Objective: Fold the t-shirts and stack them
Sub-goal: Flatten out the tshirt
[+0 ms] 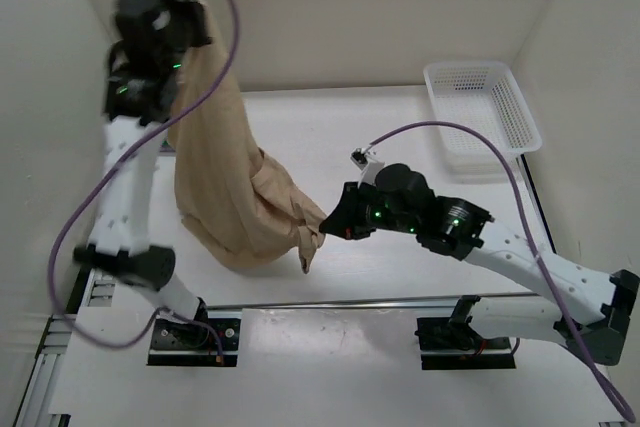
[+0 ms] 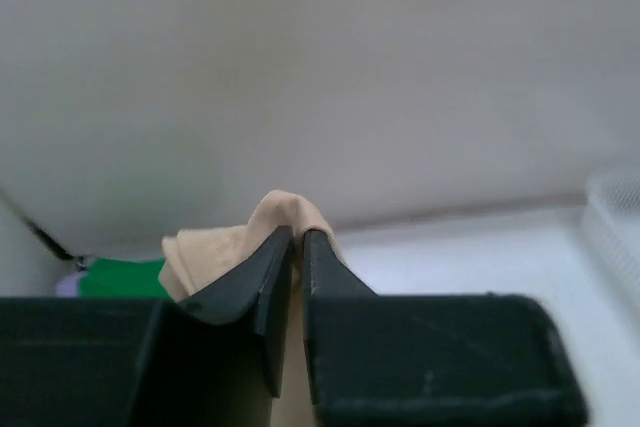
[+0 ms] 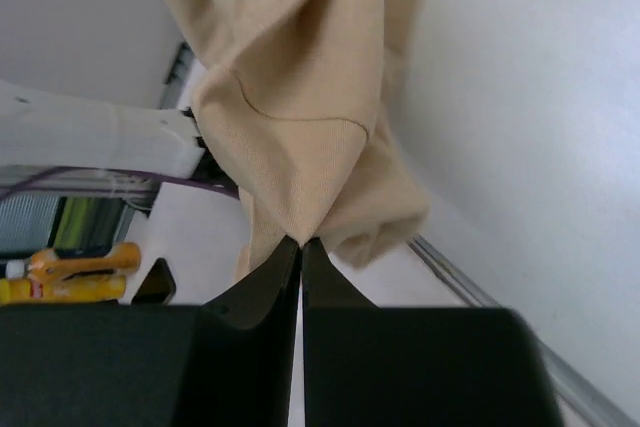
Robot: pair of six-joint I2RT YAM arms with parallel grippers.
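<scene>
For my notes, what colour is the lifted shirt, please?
Beige tan t-shirt; clearest in the top external view.

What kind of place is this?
Probably a robot test booth in a lab: plain white walls enclose a white table, and two arms bolted at its edge hold a beige t-shirt.

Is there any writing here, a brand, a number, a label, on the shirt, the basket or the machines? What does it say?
No text can be read in any view.
Beige tan cloth t-shirt: plain, no print or tag showing.
White plastic mesh basket: no label visible.
White and black robot arms: no readable marking.
Orange and yellow object at the edge of the right wrist view: too blurred to tell.
</scene>
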